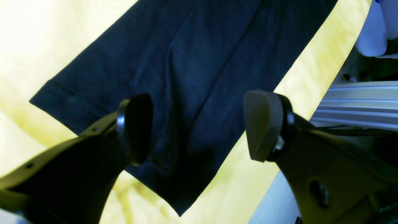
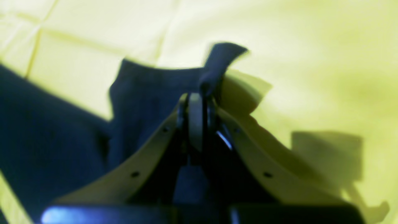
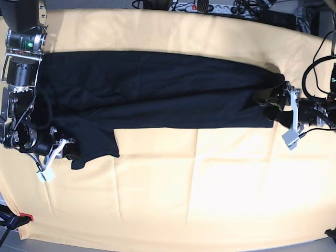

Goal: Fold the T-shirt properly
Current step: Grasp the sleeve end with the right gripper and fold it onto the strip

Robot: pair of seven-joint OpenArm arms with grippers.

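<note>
Base view: right tool [image 3: 67,148] on T-shirt [image 3: 157,94]

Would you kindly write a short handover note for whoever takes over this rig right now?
Right pincer: shut on a bunched edge of the T-shirt, at its sleeve end.
Left pincer: open, holding nothing, poised over the shirt's opposite end.
T-shirt: spread lengthwise across the yellow cloth, already folded into a long band, one sleeve section sticking out near the right pincer.
Left to do: lay the sticking-out sleeve section back onto the band with the right pincer, then fold the band shorter.
</note>
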